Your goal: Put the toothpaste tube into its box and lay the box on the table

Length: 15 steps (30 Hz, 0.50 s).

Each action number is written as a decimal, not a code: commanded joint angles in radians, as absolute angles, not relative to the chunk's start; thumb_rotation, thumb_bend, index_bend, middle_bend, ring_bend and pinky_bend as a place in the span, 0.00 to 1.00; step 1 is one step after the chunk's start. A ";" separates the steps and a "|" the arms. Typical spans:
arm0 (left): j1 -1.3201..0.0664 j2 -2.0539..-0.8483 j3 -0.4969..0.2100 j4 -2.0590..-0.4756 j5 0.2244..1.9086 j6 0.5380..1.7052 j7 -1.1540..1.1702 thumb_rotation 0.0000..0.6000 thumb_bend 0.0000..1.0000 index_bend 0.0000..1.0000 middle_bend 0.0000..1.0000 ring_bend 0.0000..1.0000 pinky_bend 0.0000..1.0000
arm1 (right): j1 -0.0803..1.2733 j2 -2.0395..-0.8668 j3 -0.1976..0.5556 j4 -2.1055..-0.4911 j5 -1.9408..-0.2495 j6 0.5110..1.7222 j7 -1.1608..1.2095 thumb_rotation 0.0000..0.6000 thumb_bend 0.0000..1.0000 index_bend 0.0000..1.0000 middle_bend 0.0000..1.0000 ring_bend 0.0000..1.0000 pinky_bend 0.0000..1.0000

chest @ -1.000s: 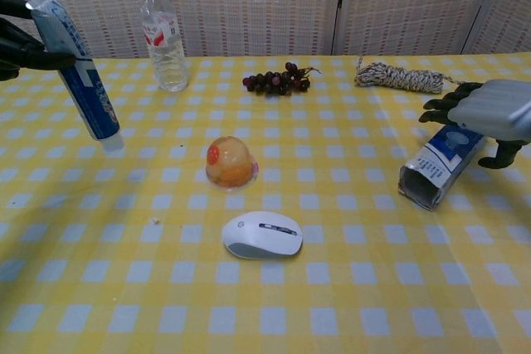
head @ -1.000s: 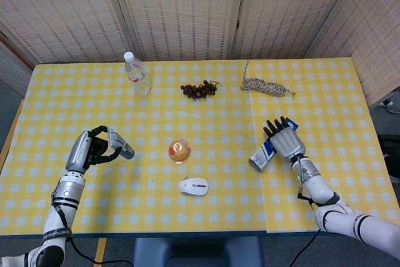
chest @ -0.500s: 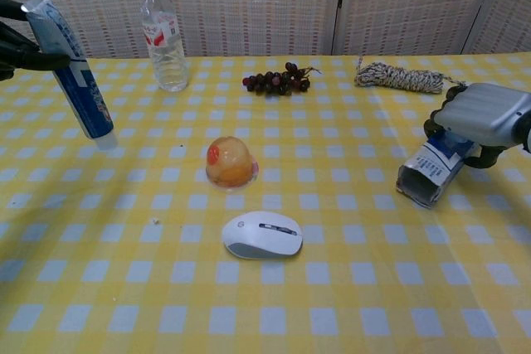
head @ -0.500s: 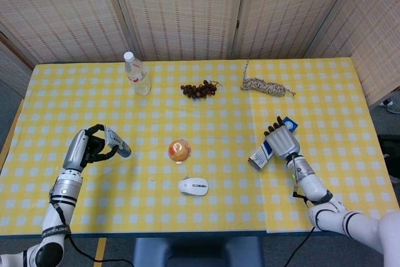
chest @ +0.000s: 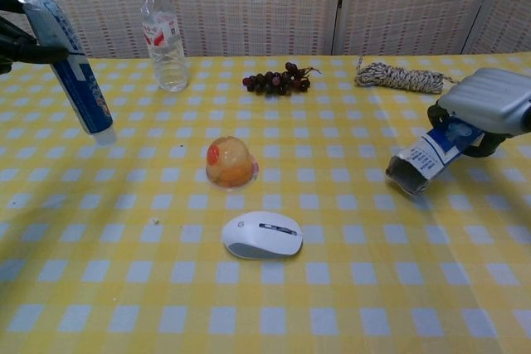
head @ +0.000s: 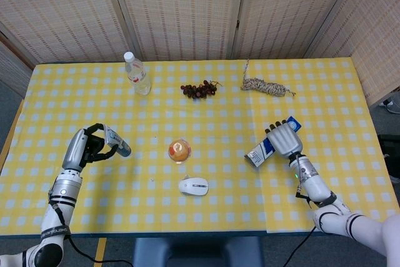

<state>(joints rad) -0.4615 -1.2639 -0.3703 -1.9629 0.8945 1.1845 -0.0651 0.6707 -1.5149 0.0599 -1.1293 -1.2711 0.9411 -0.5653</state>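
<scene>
My left hand [head: 91, 149] grips a blue-and-white toothpaste tube [head: 118, 142] above the left side of the table. In the chest view the tube [chest: 75, 67] hangs tilted, cap end down, and only the fingers of the left hand [chest: 15, 41] show at the frame's edge. On the right, my right hand [head: 285, 138] is closed over the blue-and-white toothpaste box [head: 258, 153]. The box [chest: 425, 157] slants with its open end toward the table's middle, low over the cloth, and the right hand [chest: 489, 104] covers its middle.
An orange jelly cup [chest: 230, 162] and a white mouse [chest: 261, 235] lie mid-table between the hands. At the back are a water bottle [chest: 163, 35], dark grapes [chest: 278, 79] and a rope coil [chest: 398, 77]. Yellow checked cloth covers the table [head: 212, 123].
My right hand has closed on the box, its open end shifting a little toward the middle. The left hand with the tube has drawn slightly left.
</scene>
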 commanded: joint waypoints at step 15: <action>-0.504 -1.266 -0.402 -2.088 0.857 1.253 0.032 1.00 0.55 1.00 1.00 1.00 1.00 | 0.565 -1.384 0.141 -1.352 -1.303 0.999 0.119 1.00 0.36 0.59 0.50 0.46 0.41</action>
